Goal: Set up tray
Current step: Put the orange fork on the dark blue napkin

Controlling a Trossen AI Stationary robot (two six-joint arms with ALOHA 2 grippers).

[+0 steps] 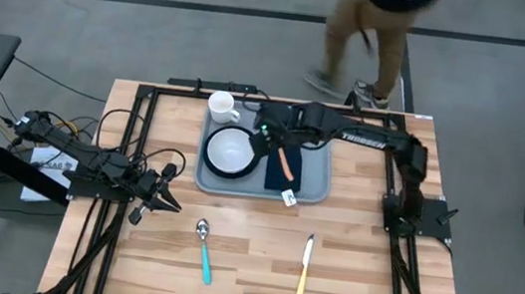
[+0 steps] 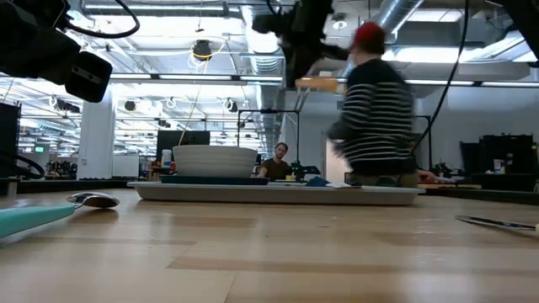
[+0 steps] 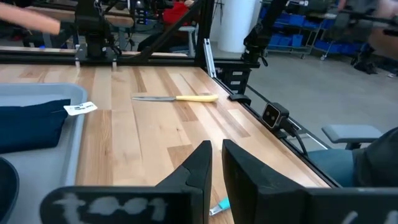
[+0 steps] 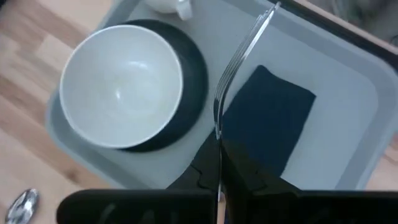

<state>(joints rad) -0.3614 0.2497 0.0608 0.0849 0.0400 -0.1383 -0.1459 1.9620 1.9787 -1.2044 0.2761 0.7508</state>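
Note:
The light grey-blue tray (image 1: 310,185) lies at the table's far middle. On it stand a white mug (image 1: 224,109) and a white bowl (image 1: 230,149) on a dark plate, and a navy napkin (image 4: 273,118) lies flat beside them. My right gripper (image 4: 219,155) hangs above the napkin, shut on a fork (image 4: 239,56) with an orange handle (image 1: 286,162). At the table's left side my left gripper (image 3: 217,163) hovers level, shut on nothing. My right gripper pinches the fork's metal shaft (image 4: 217,127) between its two fingers, coming from above and slanting down. The tines run out ahead of the fingers. The orange handle (image 2: 320,82) shows roughly level just under the gripper. The fork is lifted clear, high above tray and napkin.
A teal-handled spoon (image 1: 203,250) and a yellow-handled knife (image 1: 305,268) lie on the bare wood near the table's front. A small white tag (image 1: 288,198) lies at the tray's near edge. A person (image 1: 366,39) walks past beyond the far edge.

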